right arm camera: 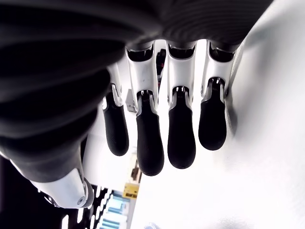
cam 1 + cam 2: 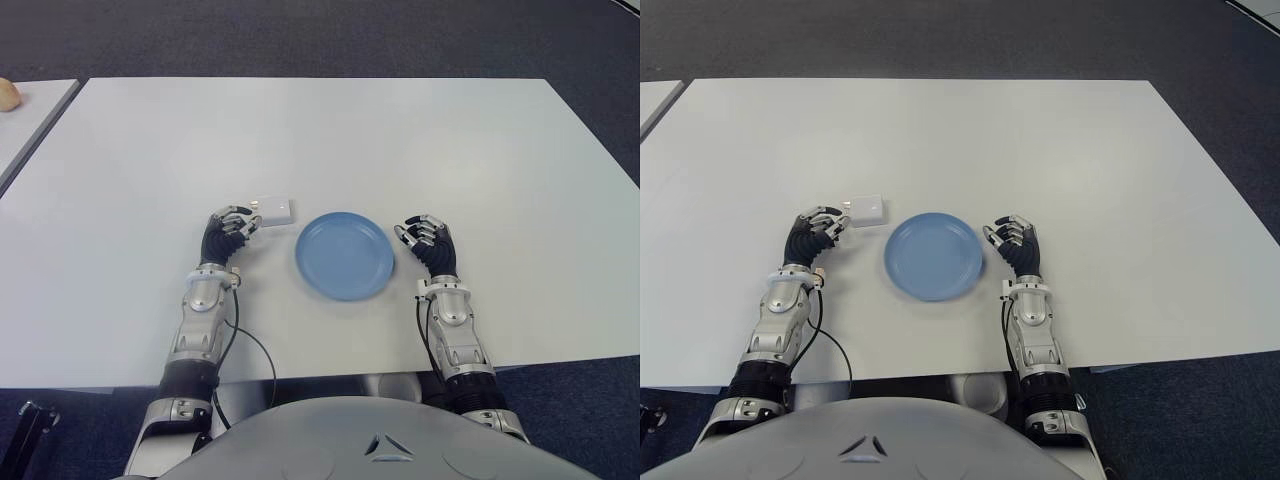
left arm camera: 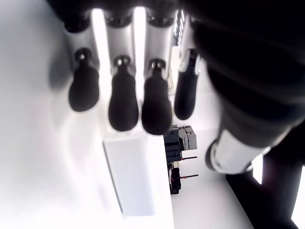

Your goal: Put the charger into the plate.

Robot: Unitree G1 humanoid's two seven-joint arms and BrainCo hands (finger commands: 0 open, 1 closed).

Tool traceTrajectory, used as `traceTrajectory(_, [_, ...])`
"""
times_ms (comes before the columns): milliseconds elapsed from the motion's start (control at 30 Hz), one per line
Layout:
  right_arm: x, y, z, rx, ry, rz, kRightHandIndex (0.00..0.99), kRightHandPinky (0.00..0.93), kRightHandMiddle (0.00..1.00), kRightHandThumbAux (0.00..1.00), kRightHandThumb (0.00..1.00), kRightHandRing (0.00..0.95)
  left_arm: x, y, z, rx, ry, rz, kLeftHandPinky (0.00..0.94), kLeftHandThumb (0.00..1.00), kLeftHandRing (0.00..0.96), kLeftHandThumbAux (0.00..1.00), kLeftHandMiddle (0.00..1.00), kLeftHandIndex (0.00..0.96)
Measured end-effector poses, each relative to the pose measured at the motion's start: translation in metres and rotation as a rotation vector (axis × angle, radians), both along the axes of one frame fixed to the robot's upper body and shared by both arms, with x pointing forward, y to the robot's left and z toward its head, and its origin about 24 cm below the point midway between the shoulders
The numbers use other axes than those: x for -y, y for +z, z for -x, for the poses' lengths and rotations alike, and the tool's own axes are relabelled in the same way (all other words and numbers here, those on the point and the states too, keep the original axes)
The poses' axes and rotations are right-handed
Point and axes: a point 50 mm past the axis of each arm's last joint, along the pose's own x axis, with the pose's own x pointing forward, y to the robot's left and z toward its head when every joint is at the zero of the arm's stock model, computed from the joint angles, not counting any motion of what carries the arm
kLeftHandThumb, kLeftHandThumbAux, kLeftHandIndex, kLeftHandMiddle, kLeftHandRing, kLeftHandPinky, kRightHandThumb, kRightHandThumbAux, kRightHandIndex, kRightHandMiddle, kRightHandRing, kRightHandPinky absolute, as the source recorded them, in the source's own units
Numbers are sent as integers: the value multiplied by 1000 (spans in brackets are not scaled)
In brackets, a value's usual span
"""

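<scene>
Surface (image 2: 420, 140) first: a broad white tabletop fills the head views, bare across most of its width, with dark carpet beyond the far edge. On it, right in front of the robot, sits the blue plate (image 2: 345, 254), round and holding nothing. Just past the plate's far-left rim lies the charger (image 2: 274, 208), a small white block resting flat on the surface, near the plate but clear of it.

The left hand (image 2: 231, 229) is the one at work, just beside the charger on its near-left side. Its wrist view shows the fingers (image 3: 123, 102) hanging loosely curled, tips just short of the charger's end and closed on nothing. Whether any tip brushes the block cannot be told. The right hand (image 2: 427, 239) shows just to the right of the plate, fingers (image 1: 181, 138) bent in the same relaxed way, holding nothing.

So this looks like the reach, with the grasp not yet made and the charger not lifted. The next move calls for the left hand to edge forward over the block, pinch it between thumb and fingers across its narrow sides, raise it, then carry it a short way right and toward the robot to set it inside the plate's rim. The block is slim and smooth, so a shallow pinch might push it away.
</scene>
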Motion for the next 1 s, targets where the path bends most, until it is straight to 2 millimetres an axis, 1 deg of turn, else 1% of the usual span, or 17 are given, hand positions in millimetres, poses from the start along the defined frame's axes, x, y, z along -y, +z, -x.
traceTrajectory(200, [0, 0, 0, 0, 0, 0, 432, 622, 626, 730, 704, 626, 0, 1, 0, 11, -1, -12, 701, 707, 710, 715, 720, 436])
traceTrajectory(300, [0, 0, 0, 0, 0, 0, 431, 626, 626, 730, 704, 628, 1, 7, -1, 42, 6, -49, 701, 707, 712, 716, 721, 436])
traceTrajectory(500, [0, 0, 0, 0, 1, 0, 431, 630, 628, 730, 704, 631, 3, 30, -4, 192, -3, -243, 711, 707, 719, 716, 722, 434])
traceTrajectory(667, [-1, 0, 0, 0, 3, 0, 431, 626, 629, 730, 704, 631, 2, 40, -5, 276, -8, -444, 720, 707, 720, 717, 724, 434])
traceTrajectory(733, [-1, 0, 0, 0, 3, 0, 431, 625, 629, 730, 704, 631, 2, 44, -6, 299, -11, -526, 685, 706, 708, 718, 718, 434])
traceTrajectory(900, [-1, 0, 0, 0, 5, -1, 431, 627, 629, 730, 704, 630, 4, 54, -12, 363, -20, -690, 639, 706, 683, 719, 696, 433])
traceTrajectory(1000, [-2, 0, 0, 0, 7, -2, 431, 627, 628, 730, 704, 631, 4, 59, -17, 387, -36, -811, 546, 703, 598, 719, 604, 429])
